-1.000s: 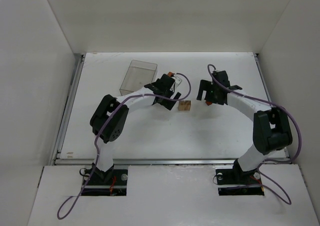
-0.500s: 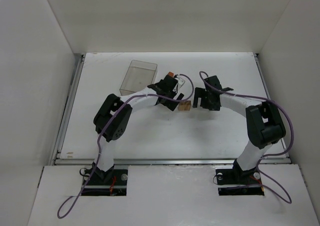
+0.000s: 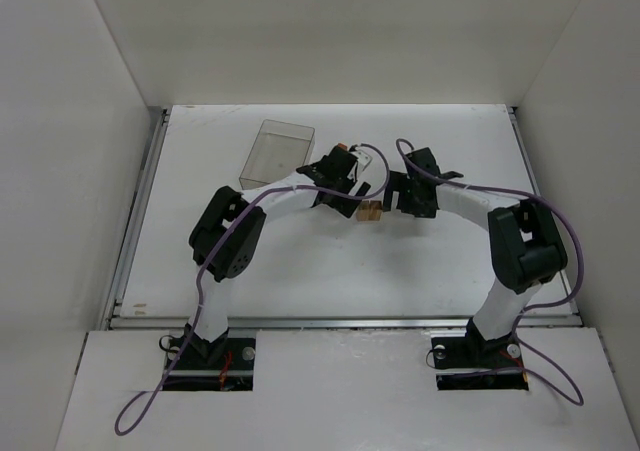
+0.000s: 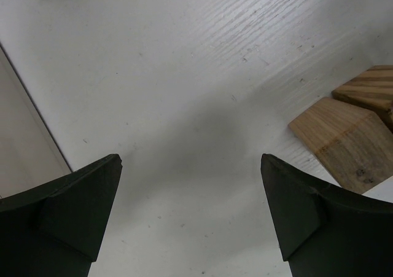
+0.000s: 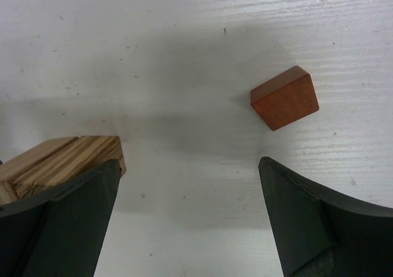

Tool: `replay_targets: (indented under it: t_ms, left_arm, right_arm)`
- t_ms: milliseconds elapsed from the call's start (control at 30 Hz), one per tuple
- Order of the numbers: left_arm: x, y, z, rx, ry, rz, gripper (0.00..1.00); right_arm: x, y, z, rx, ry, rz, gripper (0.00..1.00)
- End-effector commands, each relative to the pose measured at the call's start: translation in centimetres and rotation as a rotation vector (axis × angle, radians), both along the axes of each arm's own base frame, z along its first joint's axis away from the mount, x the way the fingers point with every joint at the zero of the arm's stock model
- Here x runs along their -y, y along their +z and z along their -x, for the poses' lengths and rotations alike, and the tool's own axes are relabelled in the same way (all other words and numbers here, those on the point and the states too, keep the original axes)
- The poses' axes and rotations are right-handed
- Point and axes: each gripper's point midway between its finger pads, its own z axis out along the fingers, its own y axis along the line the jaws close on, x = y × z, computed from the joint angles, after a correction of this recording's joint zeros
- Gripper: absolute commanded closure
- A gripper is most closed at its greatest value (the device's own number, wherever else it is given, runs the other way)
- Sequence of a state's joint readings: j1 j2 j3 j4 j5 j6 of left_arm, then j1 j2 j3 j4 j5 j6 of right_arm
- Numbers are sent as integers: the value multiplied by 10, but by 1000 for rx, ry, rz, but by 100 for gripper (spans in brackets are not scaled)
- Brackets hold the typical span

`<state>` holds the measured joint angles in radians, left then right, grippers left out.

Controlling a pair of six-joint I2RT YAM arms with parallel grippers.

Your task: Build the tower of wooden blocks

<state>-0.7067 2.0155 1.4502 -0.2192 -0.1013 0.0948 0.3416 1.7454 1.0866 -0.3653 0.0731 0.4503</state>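
Wood blocks [image 3: 371, 211] rest on a white table [image 3: 300, 261], white-walled — left gripper [image 4: 190, 166] at 9 o'clock, right gripper [image 5: 188, 172] at 3, both jaws apart.

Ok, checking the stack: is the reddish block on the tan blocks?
No, the reddish block lies on the table, apart from the tan blocks.

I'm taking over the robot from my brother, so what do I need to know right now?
Left claw: open, empty, above bare table beside the tan blocks.
Right claw: open, empty; the red block lies loose just ahead of it.
Done: two tan blocks sit side by side; nothing looks stacked.
Left: stack the blocks into the tower.
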Motion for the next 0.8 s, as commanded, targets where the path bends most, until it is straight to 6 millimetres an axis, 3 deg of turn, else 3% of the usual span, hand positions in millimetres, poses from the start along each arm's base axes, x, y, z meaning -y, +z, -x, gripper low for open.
replay_targets:
  t_ms: [0,267,767]
  left_arm:
    - [15,15,-10,29,-3,52,5]
    - [18,17,-13,36,-3,58,5]
    - [23,24,-16,46,-9,75,5]
  right_arm:
    - [-6,9,-17,43,-23,-12,0]
    - [-6,19,-28,71,-26,0,0]
    - [-9,20,-30,67,0,-5,0]
